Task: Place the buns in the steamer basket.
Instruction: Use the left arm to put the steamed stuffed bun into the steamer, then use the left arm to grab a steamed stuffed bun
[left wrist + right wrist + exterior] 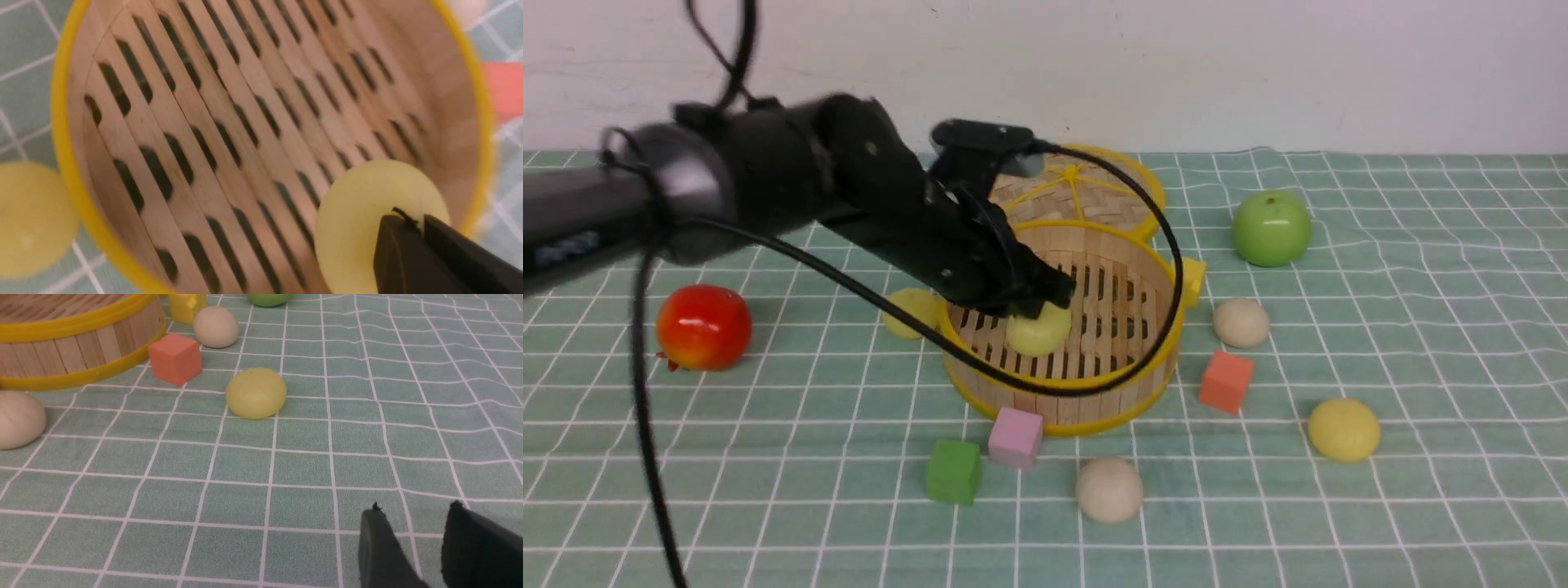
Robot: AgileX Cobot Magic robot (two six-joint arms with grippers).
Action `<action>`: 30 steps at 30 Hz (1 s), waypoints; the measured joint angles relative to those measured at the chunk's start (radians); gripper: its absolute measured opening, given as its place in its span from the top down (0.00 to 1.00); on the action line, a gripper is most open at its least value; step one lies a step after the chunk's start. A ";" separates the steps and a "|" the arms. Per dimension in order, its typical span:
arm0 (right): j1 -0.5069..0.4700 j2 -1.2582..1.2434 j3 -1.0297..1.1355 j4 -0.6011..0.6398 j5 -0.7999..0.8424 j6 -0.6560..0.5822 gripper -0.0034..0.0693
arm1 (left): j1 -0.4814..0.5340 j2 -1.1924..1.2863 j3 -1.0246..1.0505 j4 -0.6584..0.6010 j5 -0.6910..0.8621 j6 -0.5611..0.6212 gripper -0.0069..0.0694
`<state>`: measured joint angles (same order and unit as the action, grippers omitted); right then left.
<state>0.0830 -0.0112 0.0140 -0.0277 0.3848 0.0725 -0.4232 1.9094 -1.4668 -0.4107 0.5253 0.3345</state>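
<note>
The steamer basket (1094, 408) stands mid-table. My left gripper (1045, 304) reaches down into it, jaws shut and empty, just over a pale yellow bun (1037, 333) that rests on the slatted floor; the left wrist view shows the gripper (414, 220) and this bun (351, 220) by the basket's wall (61, 122). Another yellow bun (913, 310) lies just outside the basket's left. A beige bun (1241, 322), a yellow bun (1343, 429) and a beige bun (1108, 488) lie on the cloth. My right gripper (412, 510) is open and empty, low over the cloth.
The woven lid (1086, 196) leans behind the basket. A red apple (703, 327) is at left, a green apple (1271, 229) at right. Orange (1225, 381), pink (1015, 437), green (953, 471) and yellow (1192, 278) cubes ring the basket.
</note>
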 joint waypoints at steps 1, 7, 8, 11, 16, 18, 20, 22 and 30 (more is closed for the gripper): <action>0.000 0.000 0.000 0.000 0.000 0.000 0.62 | 0.000 0.017 0.000 0.006 -0.016 -0.002 0.92; 0.000 0.000 0.000 0.000 0.000 0.000 0.62 | 0.008 0.077 0.001 0.048 -0.023 -0.059 0.82; 0.000 0.000 0.000 0.000 0.000 0.000 0.62 | 0.009 0.077 0.001 0.054 -0.023 -0.066 0.79; 0.000 0.000 0.000 0.000 0.000 0.000 0.62 | 0.010 0.065 0.001 0.063 -0.015 -0.101 0.63; 0.000 0.000 0.000 0.000 0.000 0.000 0.62 | 0.010 -0.033 -0.008 0.097 0.024 -0.217 0.37; 0.000 0.000 0.000 0.000 0.000 0.000 0.62 | 0.012 -0.059 -0.014 0.117 0.032 -0.239 0.35; 0.000 0.000 0.000 0.000 0.000 0.000 0.62 | 0.041 -0.112 -0.033 0.173 0.061 -0.290 0.34; 0.000 0.000 0.000 0.000 0.000 0.000 0.62 | 0.073 -0.122 -0.040 0.196 0.082 -0.314 0.35; 0.000 0.000 0.000 0.000 0.000 0.000 0.62 | 0.189 0.021 -0.055 0.229 0.087 -0.324 0.53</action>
<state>0.0830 -0.0112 0.0140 -0.0277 0.3848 0.0725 -0.2346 1.9308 -1.5214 -0.1812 0.6124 0.0107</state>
